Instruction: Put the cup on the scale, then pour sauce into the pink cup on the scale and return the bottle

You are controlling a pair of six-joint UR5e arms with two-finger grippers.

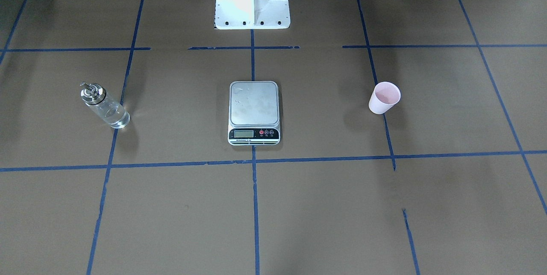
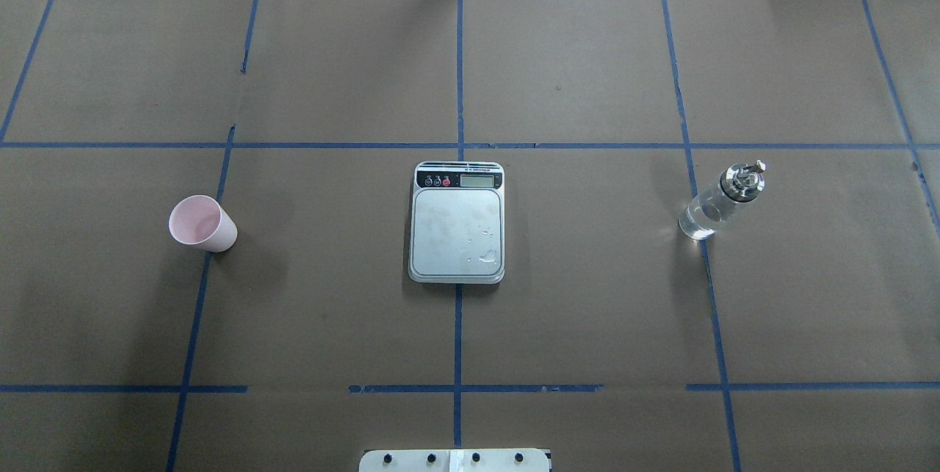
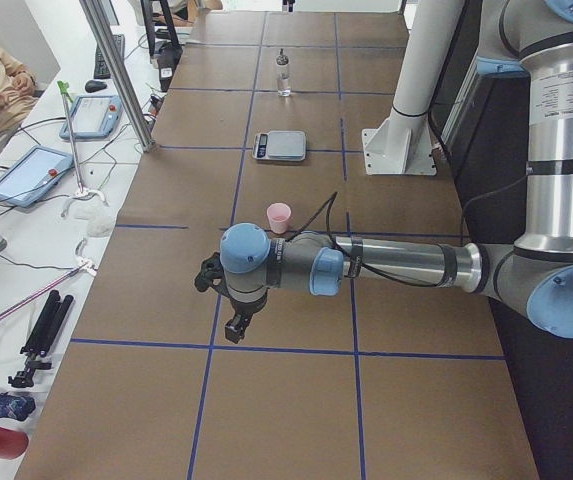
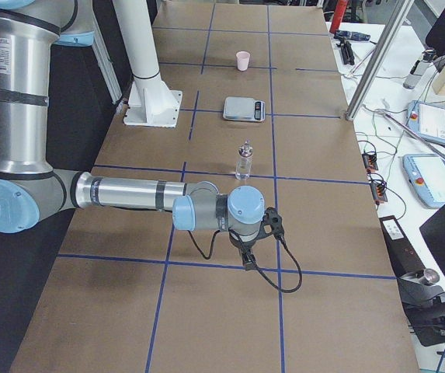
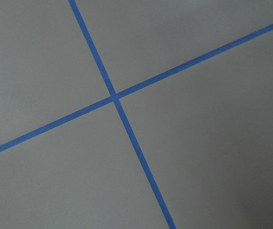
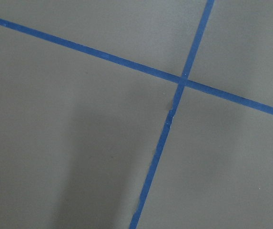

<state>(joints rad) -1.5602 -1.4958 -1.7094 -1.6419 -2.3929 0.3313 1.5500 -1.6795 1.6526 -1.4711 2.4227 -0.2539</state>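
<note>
L pincer (image 3: 235, 324), R pincer (image 4: 246, 260): open, empty; 1 scale (image 2: 457, 237), 1 cup (image 2: 203, 223), 1 bottle (image 2: 718, 202).

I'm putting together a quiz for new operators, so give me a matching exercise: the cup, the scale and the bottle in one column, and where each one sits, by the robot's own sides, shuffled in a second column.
Column one:
1. cup
2. scale
3. bottle

Column two:
A. upright on the robot's right side
B. upright on the robot's left side, mouth up
C. in the middle between the other two, nothing standing on it

Pairs: 1-B, 2-C, 3-A.
</note>
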